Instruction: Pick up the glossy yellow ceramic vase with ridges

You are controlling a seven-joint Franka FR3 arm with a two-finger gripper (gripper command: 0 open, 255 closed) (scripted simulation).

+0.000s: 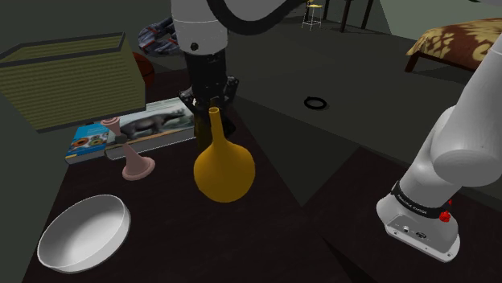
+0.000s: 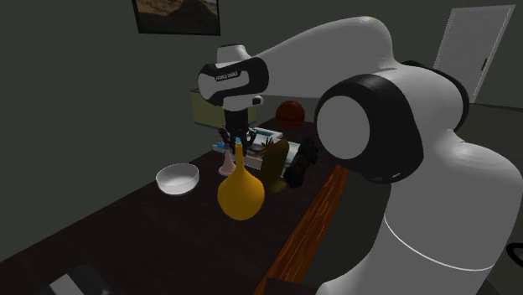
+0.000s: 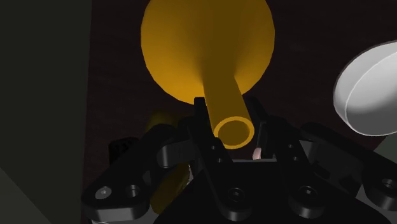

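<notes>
The arm's white base [image 1: 418, 211] sits nearest, at 4 o'clock in the shoulder view. The yellow vase [image 1: 224, 169] is near centre above the dark table [image 1: 161, 257], with a white bowl [image 1: 84, 233] at 8 o'clock. In the second exterior view the gripper [image 2: 236, 141] hangs straight over the slim neck, the handiest hold above so bulbous a belly. In the wrist view the fingers [image 3: 202, 127] clasp that smooth, glossy tube just below its rim. No ridges show, and whether the base rests on the table is unclear.
</notes>
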